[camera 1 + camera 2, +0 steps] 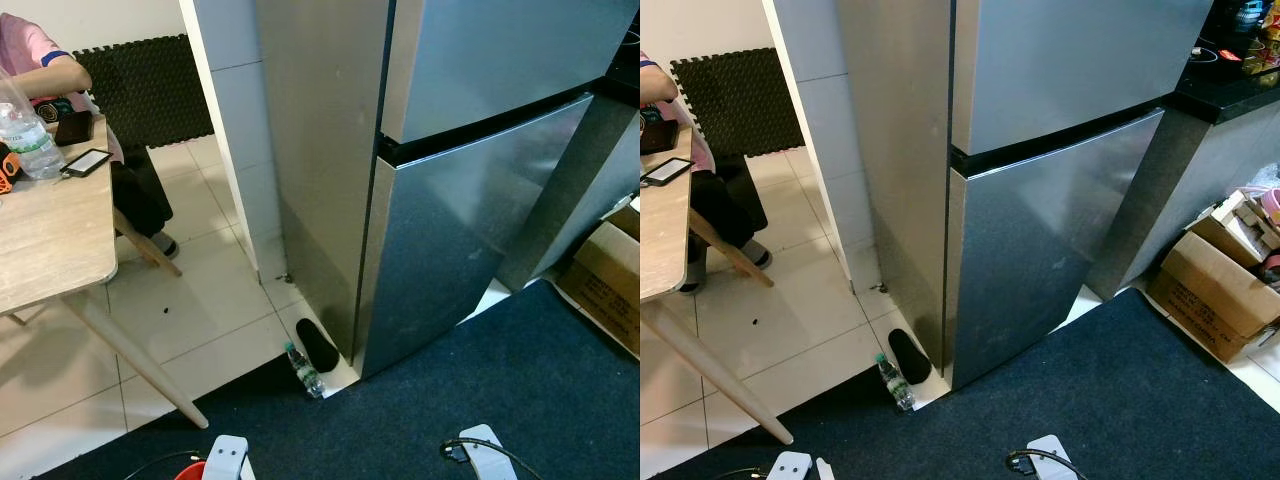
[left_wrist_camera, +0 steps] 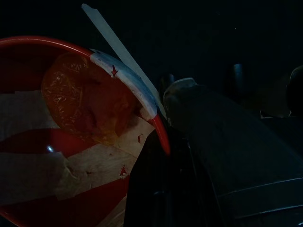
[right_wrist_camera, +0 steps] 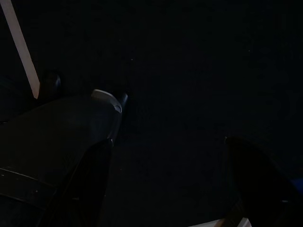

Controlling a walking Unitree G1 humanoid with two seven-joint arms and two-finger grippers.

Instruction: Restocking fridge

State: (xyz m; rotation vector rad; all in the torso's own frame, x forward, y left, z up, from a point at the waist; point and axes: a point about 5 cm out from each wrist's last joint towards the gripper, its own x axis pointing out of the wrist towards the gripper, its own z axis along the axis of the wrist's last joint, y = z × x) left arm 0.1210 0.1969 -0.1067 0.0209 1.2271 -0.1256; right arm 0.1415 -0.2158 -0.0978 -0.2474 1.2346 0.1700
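Ahead, fridge (image 1: 470,200) stands shut, well apart. Left gripper (image 2: 163,156) jaws hold red bowl (image 2: 28,189) by its rim; right gripper (image 3: 165,151) jaws wide, empty. Best to approach squarely, bowl level, and open the door with the free arm.

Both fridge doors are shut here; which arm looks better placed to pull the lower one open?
Probably the right. The left gripper is shut on a red bowl holding food, while the right gripper appears empty. The steel fridge's lower door is closed.
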